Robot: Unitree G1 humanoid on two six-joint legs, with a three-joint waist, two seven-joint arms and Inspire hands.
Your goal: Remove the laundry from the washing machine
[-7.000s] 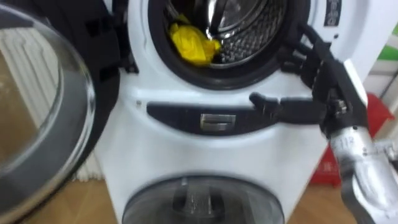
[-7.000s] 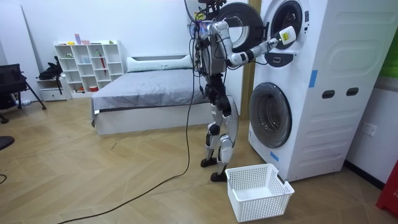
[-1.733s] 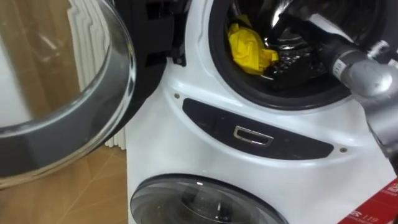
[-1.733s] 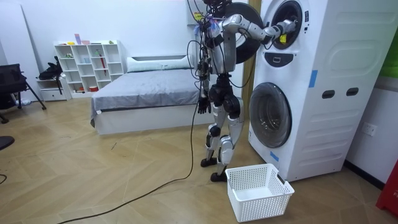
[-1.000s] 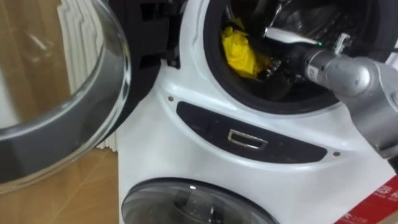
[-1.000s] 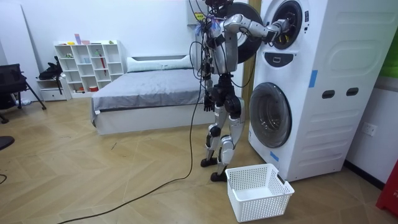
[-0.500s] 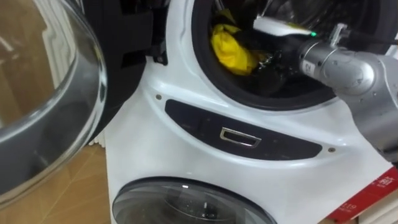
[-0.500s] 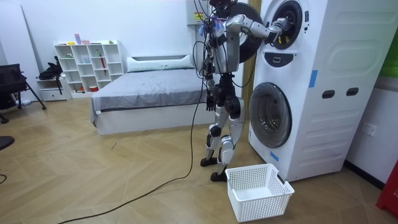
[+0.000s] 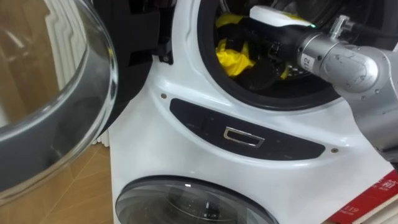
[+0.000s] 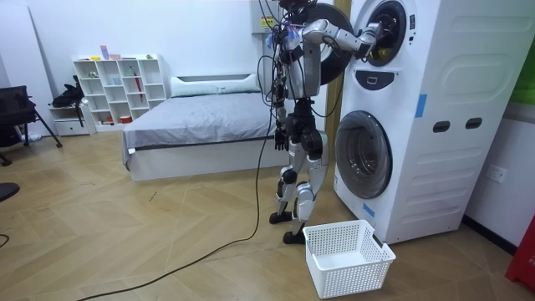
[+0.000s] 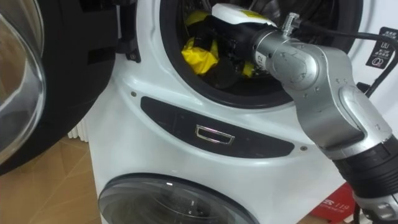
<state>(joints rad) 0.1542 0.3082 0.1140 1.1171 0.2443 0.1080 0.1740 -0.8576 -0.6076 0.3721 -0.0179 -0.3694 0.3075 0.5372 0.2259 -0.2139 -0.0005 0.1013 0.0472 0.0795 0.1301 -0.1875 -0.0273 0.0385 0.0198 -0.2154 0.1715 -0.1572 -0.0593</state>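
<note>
A yellow cloth (image 9: 233, 59) lies bunched at the front of the upper washing machine's drum (image 9: 208, 87), and more yellow shows above and to the right of my right hand. My right hand (image 9: 266, 45) reaches in through the round opening from the right. Its dark fingers are curled over the cloth (image 11: 198, 53), with folds of it bulging around them. In the room view I stand upright facing the stacked machines (image 10: 418, 109), right arm raised into the upper drum. My left hand (image 10: 279, 142) hangs by my hip.
The upper machine's glass door (image 9: 56, 112) stands swung open on my left. Below is the lower machine's closed round door (image 9: 186, 202). A white laundry basket (image 10: 349, 255) sits on the floor by my feet. A red object (image 9: 373, 199) shows at lower right.
My right hand's fingers have closed from wide open onto the yellow cloth, and the cloth has bunched up around them. The head camera shifted slightly.
</note>
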